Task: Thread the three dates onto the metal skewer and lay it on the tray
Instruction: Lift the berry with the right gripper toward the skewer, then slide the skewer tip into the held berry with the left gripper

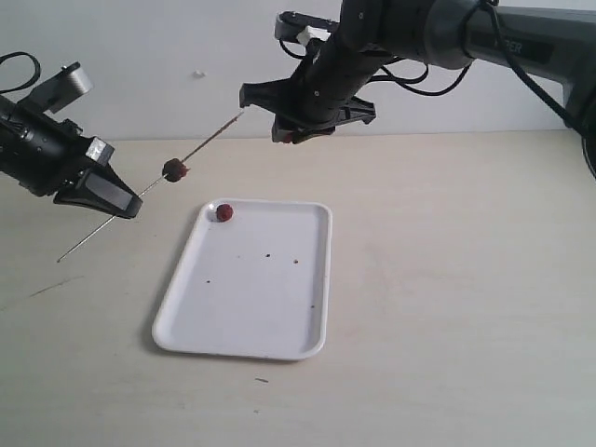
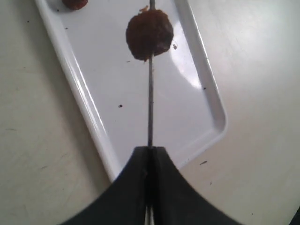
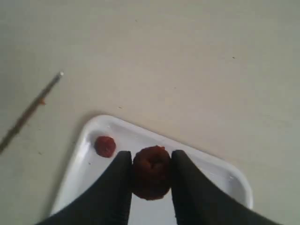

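A: Where's the skewer [image 1: 207,142]?
B: Aloft, tip toward 1 o'clock, clamped tight in the left gripper [image 2: 150,151]; threaded date [image 1: 174,169] midway.
A: Others?
B: A loose date [image 1: 224,212] in the tray's [image 1: 279,312] 11 o'clock corner; third date [image 3: 151,176] pinched by the right gripper [image 3: 150,155], nearly hidden in the exterior view.

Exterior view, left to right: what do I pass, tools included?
Black left tool gripping the thin grey metal skewer → wrinkled dark red-brown date threaded on it → redder date in the white plastic tray's corner → black right tool holding a third dark date.
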{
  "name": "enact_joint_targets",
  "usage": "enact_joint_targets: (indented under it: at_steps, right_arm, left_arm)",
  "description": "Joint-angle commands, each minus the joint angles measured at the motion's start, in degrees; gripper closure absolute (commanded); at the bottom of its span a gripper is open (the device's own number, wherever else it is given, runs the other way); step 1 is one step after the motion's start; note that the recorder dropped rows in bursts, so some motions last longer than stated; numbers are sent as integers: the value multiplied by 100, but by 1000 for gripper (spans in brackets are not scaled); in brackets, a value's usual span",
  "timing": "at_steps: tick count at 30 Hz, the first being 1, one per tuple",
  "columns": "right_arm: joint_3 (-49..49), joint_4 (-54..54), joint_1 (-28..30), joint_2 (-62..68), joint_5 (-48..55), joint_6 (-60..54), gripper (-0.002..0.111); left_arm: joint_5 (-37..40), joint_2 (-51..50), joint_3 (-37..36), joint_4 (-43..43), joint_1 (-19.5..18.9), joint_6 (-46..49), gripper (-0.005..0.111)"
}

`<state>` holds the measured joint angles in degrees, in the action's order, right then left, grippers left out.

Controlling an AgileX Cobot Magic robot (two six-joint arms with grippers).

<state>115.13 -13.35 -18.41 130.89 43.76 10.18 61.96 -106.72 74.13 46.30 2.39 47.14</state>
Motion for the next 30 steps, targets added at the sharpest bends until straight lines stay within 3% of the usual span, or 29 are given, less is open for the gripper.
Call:
enact_joint_targets:
  at_steps: [1,30]
  right_arm:
    - [11,-648,37,-51,-483,61,78]
    - [11,-733,37,-27,-1645,621,78]
  left_arm:
    - [76,71,-72,232,-14,61,107]
    - [202,71,-236,942,174,473,107]
